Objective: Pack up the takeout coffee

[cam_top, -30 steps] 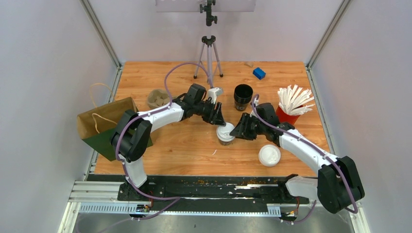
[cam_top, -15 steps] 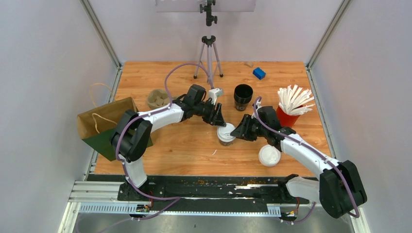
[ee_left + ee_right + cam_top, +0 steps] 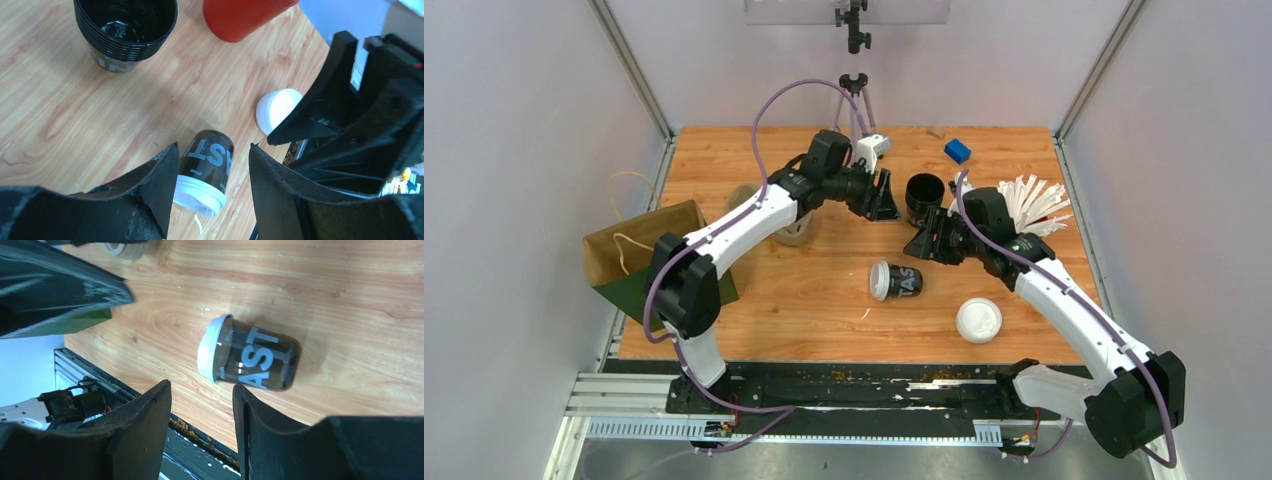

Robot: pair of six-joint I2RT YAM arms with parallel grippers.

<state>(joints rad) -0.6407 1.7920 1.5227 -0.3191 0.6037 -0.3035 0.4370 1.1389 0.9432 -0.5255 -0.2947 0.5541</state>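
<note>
Left gripper (image 3: 886,199) and right gripper (image 3: 920,246) hung wide, empty. The takeout coffee cup (image 3: 896,281) lay on its side at the right one's seven o'clock, lid apparently seated. It was best pinched across its wall, righted, and carried toward the bag (image 3: 644,240) at nine o'clock.

Wooden bench (image 3: 804,300). A lidded dark coffee cup (image 3: 896,281) lies on its side near centre; a loose white lid (image 3: 978,320) at five o'clock, black cup stack (image 3: 924,200) at one, brown paper bag (image 3: 639,262) at nine.

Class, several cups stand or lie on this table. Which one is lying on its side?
The dark lidded cup with pale lettering, mid-table. The black lidless stack and the red cup both stand upright.
</note>
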